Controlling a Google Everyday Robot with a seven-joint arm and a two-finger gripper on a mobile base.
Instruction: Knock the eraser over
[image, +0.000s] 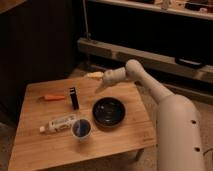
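The eraser (74, 98), a small thin black block, stands upright on the wooden table (45, 150), left of centre. My gripper (96, 80) is at the end of the white arm (131, 70), which reaches in from the right. It hovers above the table's back edge, to the right of the eraser and behind it, and does not touch it.
A slim orange stick (52, 97) lies left of the eraser. A white labelled tube (59, 122) and a blue cup (81, 129) are in front of it. A black bowl (110, 111) sits to the right. My white body (180, 130) stands at the table's right side. Dark shelving (150, 55) is behind.
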